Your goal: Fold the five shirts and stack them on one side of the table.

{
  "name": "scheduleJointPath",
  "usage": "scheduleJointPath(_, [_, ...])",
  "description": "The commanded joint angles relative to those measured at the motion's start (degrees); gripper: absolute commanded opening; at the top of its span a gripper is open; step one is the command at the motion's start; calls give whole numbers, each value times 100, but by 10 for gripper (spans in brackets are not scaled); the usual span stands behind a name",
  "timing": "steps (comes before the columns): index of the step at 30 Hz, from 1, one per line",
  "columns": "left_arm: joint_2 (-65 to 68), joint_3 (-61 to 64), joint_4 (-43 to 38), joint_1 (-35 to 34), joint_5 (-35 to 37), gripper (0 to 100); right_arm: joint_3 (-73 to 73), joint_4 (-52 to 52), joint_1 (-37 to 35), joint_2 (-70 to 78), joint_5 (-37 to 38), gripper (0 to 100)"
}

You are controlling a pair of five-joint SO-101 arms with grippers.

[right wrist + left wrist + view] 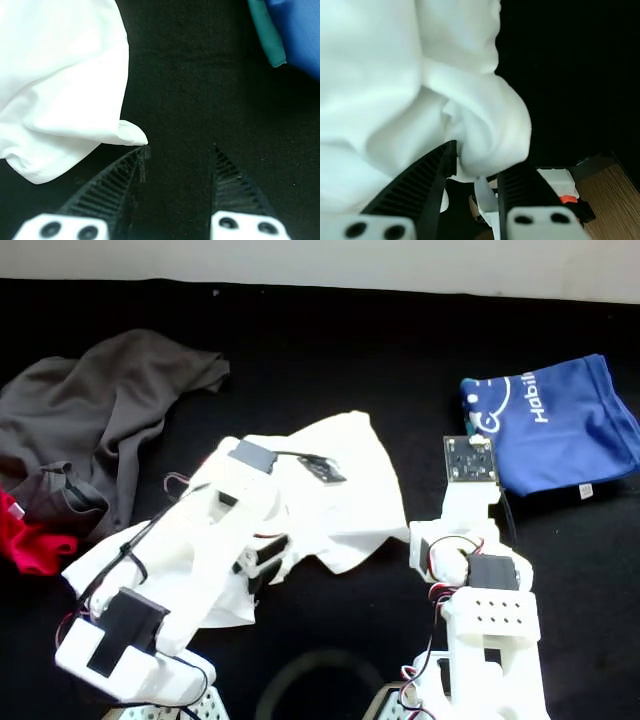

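A crumpled white shirt lies at the table's middle. My left arm stretches over it, and my left gripper is opening at a bunched fold of the white shirt. My right gripper stands open above bare black cloth, with nothing between its fingers. One fingertip touches the white shirt's edge. A folded blue shirt lies at the right, beyond my right arm. A teal shirt peeks from under the blue shirt.
A grey shirt lies heaped at the back left, with a red shirt at the left edge below it. The black table cover is bare along the back and between the white and blue shirts.
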Motion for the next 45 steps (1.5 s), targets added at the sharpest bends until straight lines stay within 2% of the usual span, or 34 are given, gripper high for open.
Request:
scheduleJointPath(1, [-444,-84,378,-57,26,136,-75,-84,4,-40,-44,191])
scheduleJointPath(4, [-620,356,229,-136,-114,136,-75,-84,4,-40,-44,191])
scheduleJointPath(7, [-743,1007,-281,-356,-396,136,-75,-84,4,-40,-44,191])
scheduleJointPath(12, [-848,1640,-1099,-673,-413,136,-75,-84,4,-40,-44,191])
scheduleJointPath(15, [-866,1815,-1231,-725,-413,136,-75,-84,-4,-40,-44,191])
scheduleJointPath(20, [-866,1851,-1248,-857,-422,136,-75,-84,-4,-40,-44,191])
scheduleJointPath(25, [-866,1341,-1213,-1121,-475,136,-75,-84,-4,-40,-35,191])
scheduleJointPath(29, [-866,1297,-1143,-1393,-1169,136,-75,-84,-4,-40,-18,191])
scheduleJointPath(34, [-866,1288,-580,-1675,-1574,136,-75,-84,-4,-40,-18,191])
scheduleJointPath(45, [-804,1332,-554,-1815,-1600,142,-75,-84,-13,-40,-9,191])
